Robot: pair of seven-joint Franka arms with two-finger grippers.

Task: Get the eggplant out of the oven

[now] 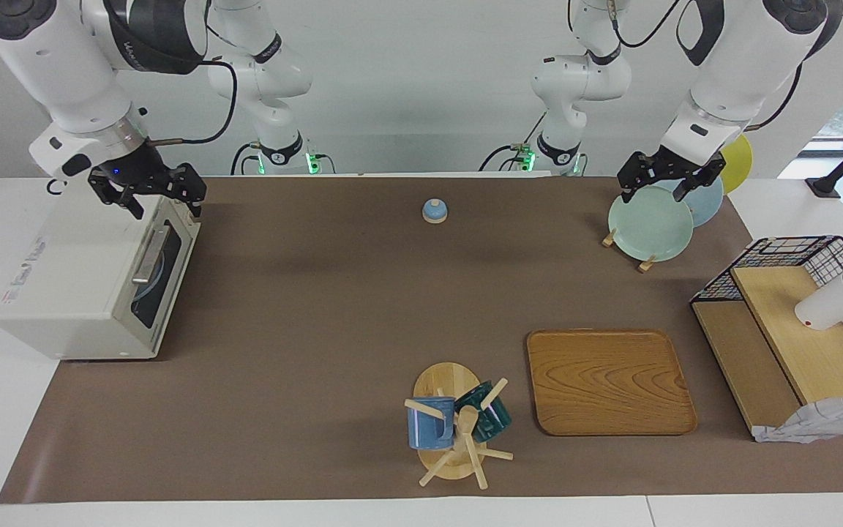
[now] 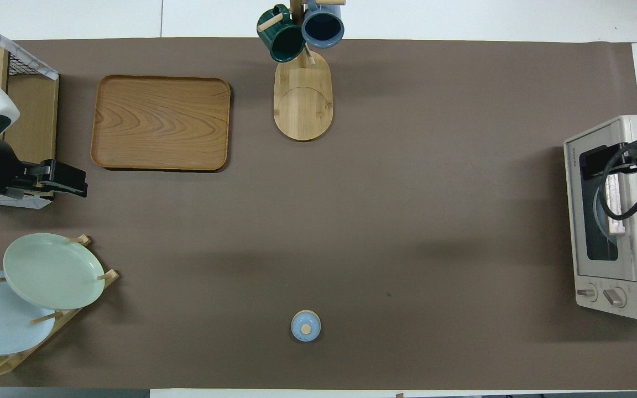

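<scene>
The oven (image 1: 92, 282) stood shut. The right tool (image 1: 149, 192) hung released over it. The left tool (image 1: 669, 178), also released, hung over the plates (image 1: 650, 223).

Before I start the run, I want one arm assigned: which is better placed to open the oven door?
The right. The right gripper, open, hangs over the oven, above the closed door's handle. The left gripper, open, waits over the plate rack at the other end of the table.

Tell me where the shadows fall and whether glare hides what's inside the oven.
Facing view: soft, diffuse shadows on the brown mat, darkest beside the oven; its door window is dark, with only a pale curved shape showing. Overhead view: faint broad shadow bands across the mat's middle; no strong glare, but the window stays too dark to show any eggplant.
</scene>
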